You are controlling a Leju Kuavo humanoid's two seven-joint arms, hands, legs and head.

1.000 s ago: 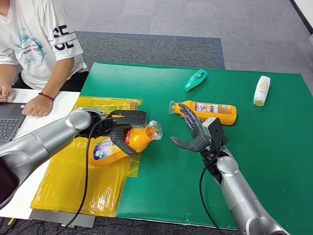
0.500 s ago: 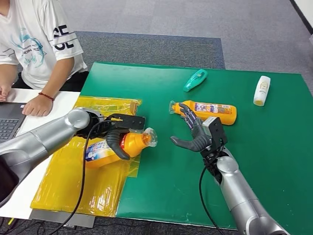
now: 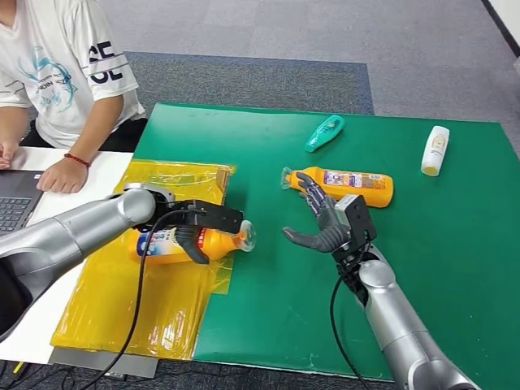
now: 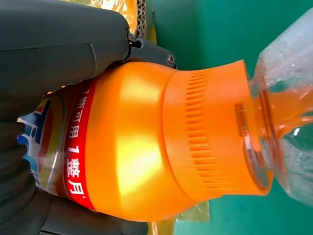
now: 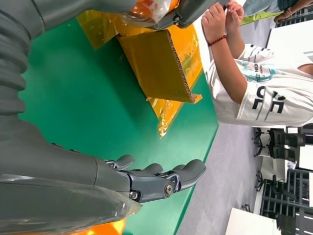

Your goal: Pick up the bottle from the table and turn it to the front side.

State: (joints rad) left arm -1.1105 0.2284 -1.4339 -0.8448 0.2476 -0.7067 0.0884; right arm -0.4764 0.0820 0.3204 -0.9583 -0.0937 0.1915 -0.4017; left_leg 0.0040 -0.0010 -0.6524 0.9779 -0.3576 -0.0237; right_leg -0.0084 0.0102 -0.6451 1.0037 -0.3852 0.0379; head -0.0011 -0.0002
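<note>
the left hand (image 3: 188,236) gripped the orange plastic bottle with a clear cap (image 3: 184,242), label showing; right hand (image 3: 318,221) spread, holding nothing; release remained.

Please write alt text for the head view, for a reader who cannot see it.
The robot's left hand grips an orange bottle lying over yellow plastic sheeting, while its open right hand hovers above the green mat near a second orange bottle.

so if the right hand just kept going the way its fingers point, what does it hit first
Most likely the orange bottle lying on the green mat: the right hand is open beside its capped end, fingers angled toward it. Depth is unclear, so it might pass just short.
</note>
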